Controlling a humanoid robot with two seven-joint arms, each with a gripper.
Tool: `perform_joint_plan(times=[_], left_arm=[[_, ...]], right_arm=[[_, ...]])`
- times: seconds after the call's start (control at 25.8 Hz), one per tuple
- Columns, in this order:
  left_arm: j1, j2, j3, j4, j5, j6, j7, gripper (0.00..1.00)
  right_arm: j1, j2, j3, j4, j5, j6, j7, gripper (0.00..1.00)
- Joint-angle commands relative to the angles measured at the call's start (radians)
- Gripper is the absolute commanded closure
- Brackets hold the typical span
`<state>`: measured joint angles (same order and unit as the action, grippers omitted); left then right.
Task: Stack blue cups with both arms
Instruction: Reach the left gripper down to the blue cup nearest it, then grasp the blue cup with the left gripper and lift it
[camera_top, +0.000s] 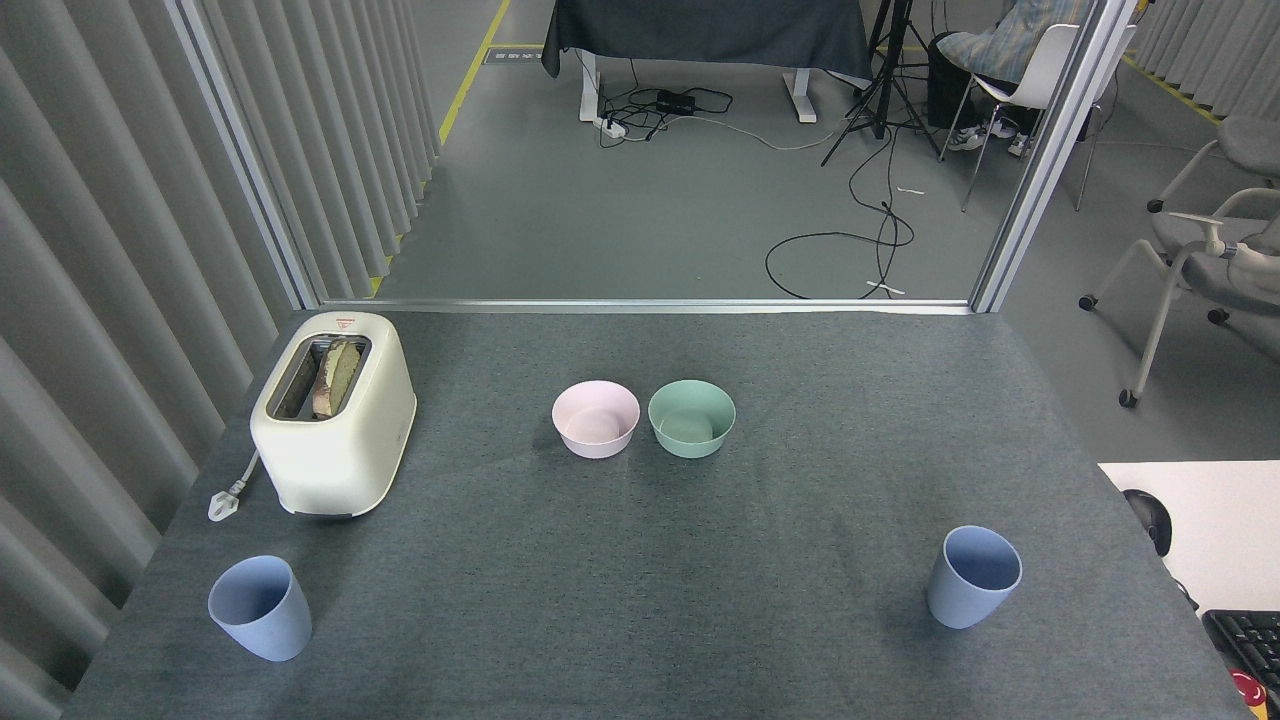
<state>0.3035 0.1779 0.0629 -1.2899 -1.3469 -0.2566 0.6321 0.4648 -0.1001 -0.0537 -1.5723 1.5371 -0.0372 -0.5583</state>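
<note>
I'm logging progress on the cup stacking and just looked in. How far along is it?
Nothing looks done yet. The two blue cups stand upright and far apart on the grey table: the left cup near the toaster, the right cup towards the right edge. Nothing is in hand; neither arm shows in the head view. Left to do: grasp both cups and nest one inside the other. The pink bowl and green bowl sit untouched between them.

Two upright blue cups (261, 608) (972, 577) well apart on grey table (640, 600), bowls (595, 419) (691, 418) between, toaster (334, 412) left

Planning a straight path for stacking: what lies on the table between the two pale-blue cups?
Nothing: the head view shows bare grey felt table between the left pale-blue cup and the right one.
</note>
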Motion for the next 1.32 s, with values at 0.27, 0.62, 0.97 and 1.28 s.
perform_joint_plan(times=[0.27, 0.62, 0.97, 1.28], left_arm=[[-0.08, -0.002, 0.005, 0.093, 0.051, 0.019, -0.002, 0.01], [-0.251, 0.012, 0.006, 0.29, 0.077, 0.1, -0.009, 0.01], [-0.365, 0.018, 0.005, 0.397, 0.068, 0.128, -0.009, 0.01], [-0.474, 0.037, -0.005, 0.504, 0.064, 0.129, -0.009, 0.01]], right_arm=[[0.0, 0.0, 0.0, 0.0, 0.0, 0.0, 0.001, 0.0], [-0.002, 0.002, 0.002, 0.002, 0.002, 0.0, 0.003, 0.0], [-0.002, 0.0, 0.002, 0.002, 0.002, -0.001, 0.003, 0.0], [0.0, 0.0, 0.002, 0.002, 0.002, -0.001, 0.003, 0.0]])
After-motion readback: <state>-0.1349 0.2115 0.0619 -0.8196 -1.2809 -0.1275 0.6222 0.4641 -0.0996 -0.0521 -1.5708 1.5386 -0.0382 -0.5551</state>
